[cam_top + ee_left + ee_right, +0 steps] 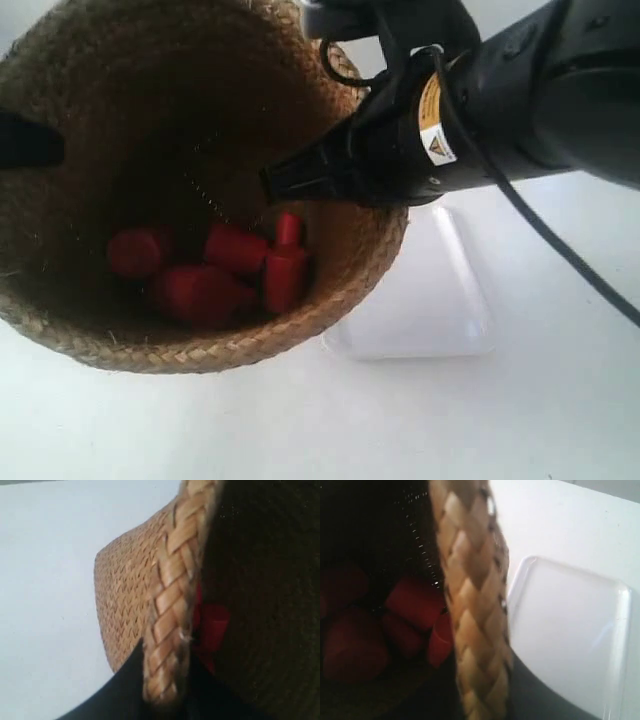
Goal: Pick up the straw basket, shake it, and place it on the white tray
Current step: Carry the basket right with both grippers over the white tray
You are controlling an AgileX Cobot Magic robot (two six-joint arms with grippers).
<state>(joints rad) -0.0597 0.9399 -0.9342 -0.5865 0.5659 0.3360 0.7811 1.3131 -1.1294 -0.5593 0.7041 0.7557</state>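
The straw basket [200, 345] fills the exterior view, held up close to that camera with its dark inside showing. Its lower rim overlaps the far-left part of the white tray [430, 300], which lies on the table beyond. My right gripper [482, 680] is shut on the braided rim [470, 605], one finger inside and one outside; it shows in the exterior view as the right gripper [300, 178]. My left gripper [167, 680] is shut on the opposite rim [170, 595], and only a black tip of the left gripper [30, 145] shows in the exterior view. The white tray [565, 630] lies beside the basket wall.
Several red blocks [215, 270] lie heaped on the basket's bottom; they also show as red blocks [412, 602] and red blocks [212, 625]. A black cable [560, 250] hangs from the right arm. The white table [400, 420] spreads around the tray.
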